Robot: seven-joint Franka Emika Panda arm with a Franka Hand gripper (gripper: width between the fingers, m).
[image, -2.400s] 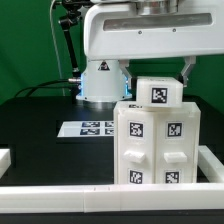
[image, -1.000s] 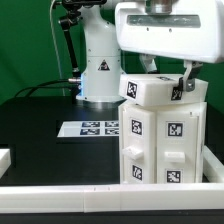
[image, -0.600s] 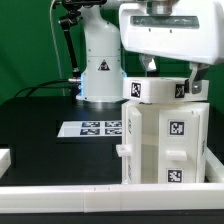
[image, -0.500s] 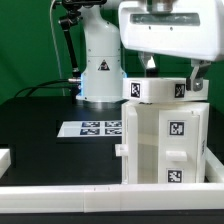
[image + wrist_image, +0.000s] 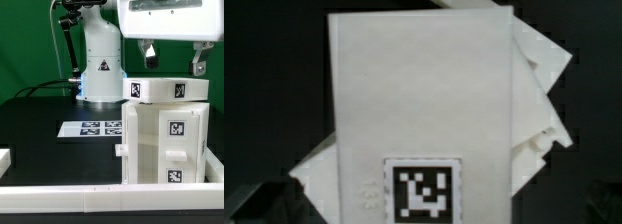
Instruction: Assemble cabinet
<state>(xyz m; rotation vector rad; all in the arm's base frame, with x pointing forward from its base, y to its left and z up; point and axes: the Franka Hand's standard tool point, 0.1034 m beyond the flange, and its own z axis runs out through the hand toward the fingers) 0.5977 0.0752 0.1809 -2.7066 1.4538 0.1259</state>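
**Two-finger gripper (image 5: 174, 63) spread wide and empty, directly above the large white plastic box-shaped cabinet (image 5: 165, 145).**

The cabinet stands upright on the black table (image 5: 40, 115), its tagged faces turned to the exterior camera. A flat white tagged top slab (image 5: 167, 90) lies across the cabinet's top. The jaws hang just above that slab, one finger out beyond each long side, touching nothing. That suits a part set down to rest by its own weight, though whether it is fully seated I cannot tell. The low white rail (image 5: 60, 192) in front of the cabinet probably serves as a stop. The marker board (image 5: 88, 128) lies behind the cabinet, well apart.
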